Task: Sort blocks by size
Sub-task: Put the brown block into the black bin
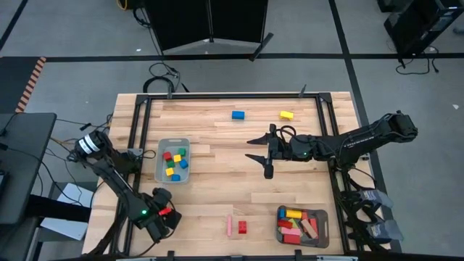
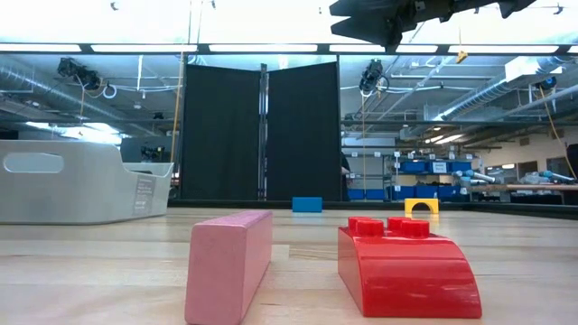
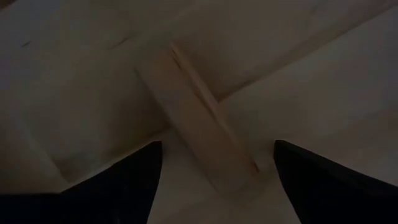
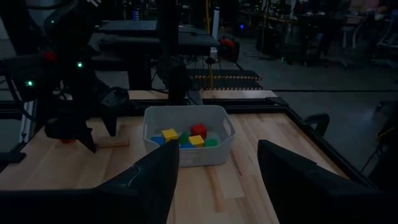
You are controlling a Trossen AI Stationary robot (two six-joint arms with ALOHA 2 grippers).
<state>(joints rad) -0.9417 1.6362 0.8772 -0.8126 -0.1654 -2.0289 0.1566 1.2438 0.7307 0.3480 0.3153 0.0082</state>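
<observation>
at the table's near left corner, the left gripper (image 1: 161, 214) hangs spread over a plain wooden bar (image 3: 198, 127). farther in, the right gripper (image 1: 255, 148) hovers spread mid-table, with 2 grey plastic trays (image 1: 160, 165) holding coloured wooden blocks (image 1: 174, 164).

A pink bar (image 2: 229, 264) stands beside a red studded block (image 2: 406, 267); farther back, seemingly a grey tray (image 2: 72, 183).
</observation>
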